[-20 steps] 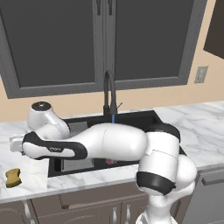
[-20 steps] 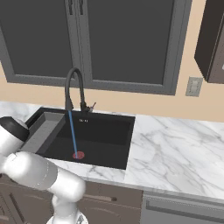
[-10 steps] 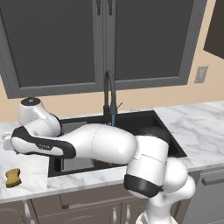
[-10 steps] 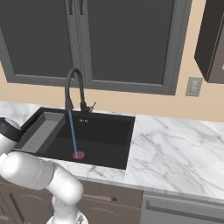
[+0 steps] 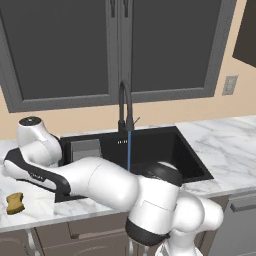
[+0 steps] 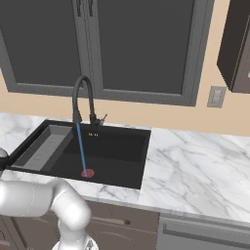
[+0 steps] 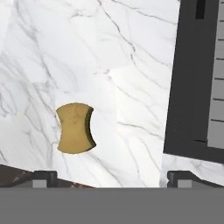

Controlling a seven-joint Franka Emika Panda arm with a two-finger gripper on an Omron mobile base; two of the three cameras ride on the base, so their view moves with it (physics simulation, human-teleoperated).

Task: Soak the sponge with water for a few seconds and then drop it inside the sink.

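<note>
One sponge [image 7: 75, 128] on the marble counter [image 7: 131, 65], one water [image 6: 81, 149] stream hitting the sink [image 6: 117, 151] drain. Claw [image 7: 108, 177] spread wide, empty, sponge sitting off-center between its tips.

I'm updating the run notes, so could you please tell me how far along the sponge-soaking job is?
Early stage. Done: water already runs from the faucet into the sink. In hand: the open gripper hangs over the marble counter, with the sponge lying free between and beyond its fingers. Left: grasp it, soak it, drop it in the sink.
</note>
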